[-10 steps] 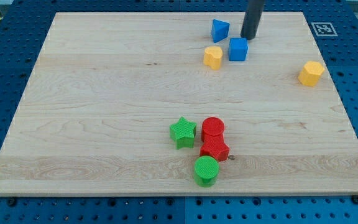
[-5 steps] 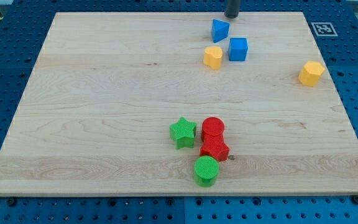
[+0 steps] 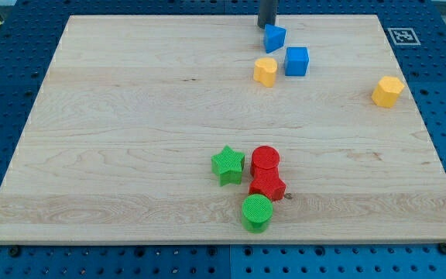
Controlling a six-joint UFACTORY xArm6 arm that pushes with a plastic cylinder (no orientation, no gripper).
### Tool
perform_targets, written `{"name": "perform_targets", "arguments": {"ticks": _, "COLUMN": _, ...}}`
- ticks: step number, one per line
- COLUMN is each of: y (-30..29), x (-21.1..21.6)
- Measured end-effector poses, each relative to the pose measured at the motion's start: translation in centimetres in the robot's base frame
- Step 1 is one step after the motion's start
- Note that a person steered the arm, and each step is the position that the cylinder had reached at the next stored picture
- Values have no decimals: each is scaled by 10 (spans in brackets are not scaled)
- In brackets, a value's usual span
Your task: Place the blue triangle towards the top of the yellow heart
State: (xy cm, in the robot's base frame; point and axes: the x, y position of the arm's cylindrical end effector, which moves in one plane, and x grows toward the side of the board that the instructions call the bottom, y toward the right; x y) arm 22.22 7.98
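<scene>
The blue triangle lies near the view's top, just above and right of the yellow heart. My tip stands at the board's top edge, touching or nearly touching the triangle's upper left side. A blue cube sits right of the heart and below the triangle.
A yellow hexagon block lies at the view's right. Low in the middle sit a green star, a red cylinder, a red block of unclear shape and a green cylinder. A marker tag is off the board's top right corner.
My tip has moved from right of the blue triangle up past the board's top edge and leftward, now at the triangle's upper left. No block has visibly moved.
</scene>
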Motion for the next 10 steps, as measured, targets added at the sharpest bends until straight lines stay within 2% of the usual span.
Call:
{"name": "perform_targets", "arguments": {"ticks": 3, "y": 17, "x": 11}}
{"name": "perform_targets", "arguments": {"ticks": 7, "y": 16, "x": 73}}
{"name": "perform_targets", "arguments": {"ticks": 10, "y": 13, "x": 68}}
